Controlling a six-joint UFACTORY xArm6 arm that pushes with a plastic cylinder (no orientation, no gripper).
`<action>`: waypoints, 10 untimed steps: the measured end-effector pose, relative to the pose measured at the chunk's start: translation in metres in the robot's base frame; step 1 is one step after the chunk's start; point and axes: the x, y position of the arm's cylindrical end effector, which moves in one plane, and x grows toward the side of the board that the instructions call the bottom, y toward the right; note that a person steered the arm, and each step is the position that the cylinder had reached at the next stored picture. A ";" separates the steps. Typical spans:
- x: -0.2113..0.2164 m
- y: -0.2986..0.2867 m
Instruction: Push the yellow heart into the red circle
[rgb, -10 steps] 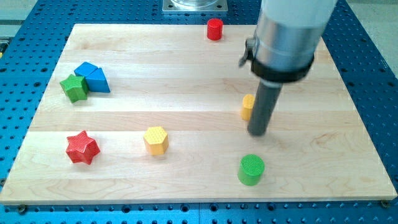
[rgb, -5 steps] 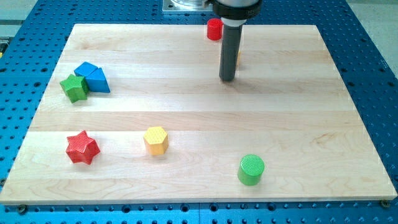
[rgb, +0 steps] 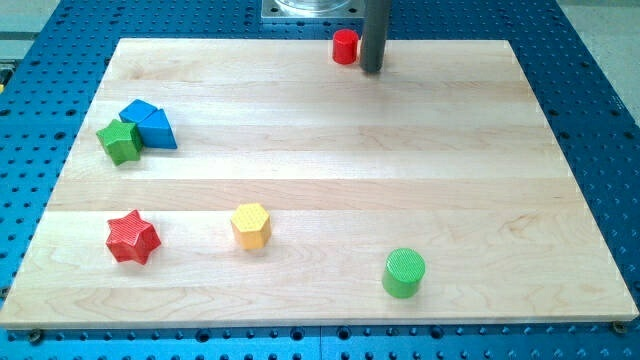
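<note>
Tip (rgb: 372, 70) of the dark rod down on the wooden table (rgb: 320, 200) at the view's top, just right of the red circle (rgb: 345, 46) and almost touching it. No pincer on this arm, only the straight rod, so no spread or pinch to report. Yellow heart not visible anywhere; possibly hidden behind the rod, cannot tell.

Elsewhere on the table: two blue blocks (rgb: 149, 123) near the view's left edge, one a triangle, with a green block (rgb: 120, 140) touching them on their lower left side. Red star (rgb: 132, 237) toward the view's lower left. Yellow hexagon (rgb: 251, 225) to the right of the star, apart from it. Green cylinder (rgb: 404, 273) near the view's bottom, right of centre, well apart from everything else. All six well away from the tip. Blue perforated surface (rgb: 600, 90) around the table on all sides.
</note>
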 end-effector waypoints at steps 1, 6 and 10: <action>-0.009 0.044; -0.020 -0.033; -0.049 -0.111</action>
